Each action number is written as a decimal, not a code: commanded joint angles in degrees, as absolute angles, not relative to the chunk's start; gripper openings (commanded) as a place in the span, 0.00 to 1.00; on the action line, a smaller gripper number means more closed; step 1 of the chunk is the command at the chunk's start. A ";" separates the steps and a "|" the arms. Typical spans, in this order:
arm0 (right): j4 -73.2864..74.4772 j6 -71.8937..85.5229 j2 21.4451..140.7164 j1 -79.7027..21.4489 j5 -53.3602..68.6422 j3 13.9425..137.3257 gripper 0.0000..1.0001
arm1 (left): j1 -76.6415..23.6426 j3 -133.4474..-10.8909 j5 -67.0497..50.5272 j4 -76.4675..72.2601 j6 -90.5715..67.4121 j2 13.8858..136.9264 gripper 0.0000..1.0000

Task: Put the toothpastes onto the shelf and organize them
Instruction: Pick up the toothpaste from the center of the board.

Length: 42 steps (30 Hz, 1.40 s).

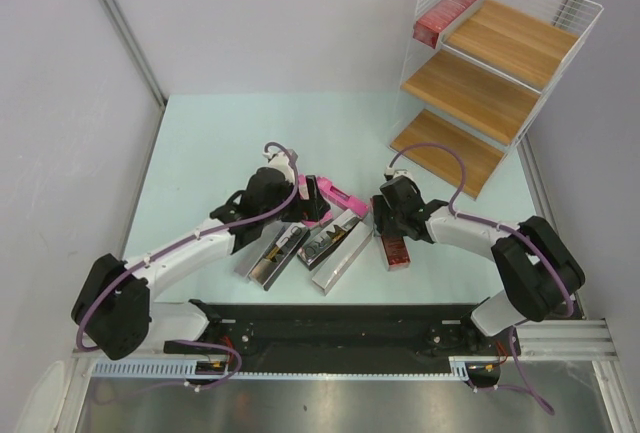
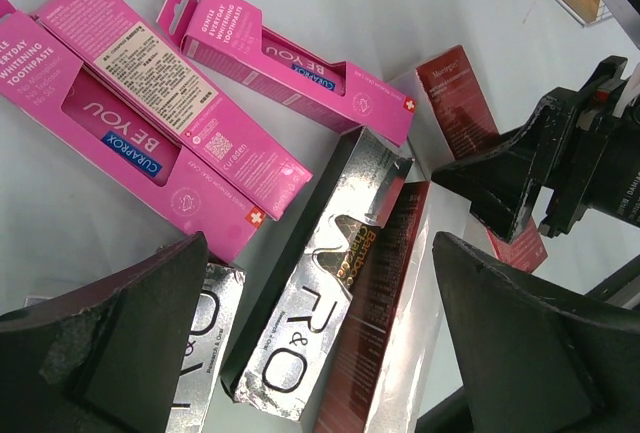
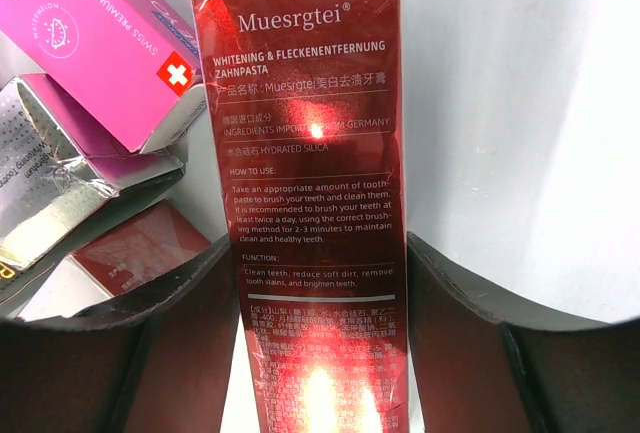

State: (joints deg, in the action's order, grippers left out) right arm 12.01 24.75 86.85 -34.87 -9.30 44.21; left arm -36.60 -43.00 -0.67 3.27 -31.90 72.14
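Note:
On the table, my right gripper (image 1: pixel 388 225) (image 3: pixel 320 338) is shut on a dark red toothpaste carton (image 1: pixel 396 249) (image 3: pixel 310 133), one finger pressed against each long side. My left gripper (image 1: pixel 300 205) (image 2: pixel 320 353) hangs wide open over the pile, above a silver carton (image 2: pixel 310 293) that leans on another dark red carton (image 2: pixel 385 323). A second silver carton (image 2: pixel 205 353) lies under its left finger. Pink cartons (image 2: pixel 290 58) (image 1: pixel 338 193) lie just beyond. The shelf (image 1: pixel 490 93) stands at the far right, with one dark red carton (image 1: pixel 450 11) on its top board.
Silver cartons (image 1: pixel 268 255) (image 1: pixel 338 251) lie side by side between the two arms. In the right wrist view a pink carton (image 3: pixel 110 33), a silver one (image 3: pixel 50 178) and a further dark red one (image 3: pixel 140 248) crowd the held carton's left side. White walls enclose the table.

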 commanded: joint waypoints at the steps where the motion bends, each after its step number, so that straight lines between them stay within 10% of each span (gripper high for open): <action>1: 10.55 25.40 85.52 -35.07 -11.51 44.21 0.52 | -36.21 -45.70 -1.32 3.78 -30.68 71.63 1.00; 19: 12.57 31.20 47.31 -33.75 -22.75 44.21 0.44 | -47.52 -56.75 -18.37 -2.11 -17.05 76.96 1.00; 42: 15.38 34.63 38.85 -35.77 -23.99 44.21 0.42 | -57.04 -68.12 -30.15 -23.31 -29.10 94.75 0.98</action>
